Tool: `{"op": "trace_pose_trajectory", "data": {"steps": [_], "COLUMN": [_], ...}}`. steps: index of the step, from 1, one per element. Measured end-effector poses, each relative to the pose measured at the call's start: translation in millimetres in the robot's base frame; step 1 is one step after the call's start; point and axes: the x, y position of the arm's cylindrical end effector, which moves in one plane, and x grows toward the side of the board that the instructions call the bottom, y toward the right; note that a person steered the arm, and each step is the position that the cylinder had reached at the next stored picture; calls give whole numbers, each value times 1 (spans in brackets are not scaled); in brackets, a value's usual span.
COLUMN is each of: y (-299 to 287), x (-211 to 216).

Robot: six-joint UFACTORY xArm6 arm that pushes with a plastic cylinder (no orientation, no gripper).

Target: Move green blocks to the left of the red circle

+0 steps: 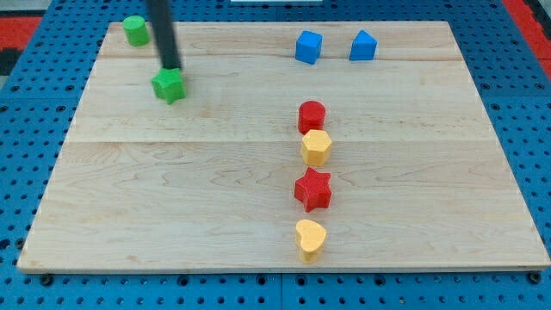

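Observation:
The red circle (312, 115) stands on the wooden board (172, 198), right of the middle. A green star block (170, 85) sits at the upper left, well to the left of the red circle. A green round block (134, 30) sits near the board's top left corner. My tip (172, 67) is just above the green star in the view, touching or almost touching its top edge; the rod rises out of the view's top.
Below the red circle, in a column, are a yellow hexagon (316, 147), a red star (313, 190) and a yellow heart (310, 239). A blue cube (308, 46) and another blue block (363, 45) sit at the top right.

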Motion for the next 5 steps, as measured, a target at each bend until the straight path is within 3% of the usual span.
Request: {"op": "trace_pose_trajectory", "data": {"steps": [1, 2, 4, 5], "y": [-50, -106, -98, -55], "x": [-36, -36, -107, -107]}}
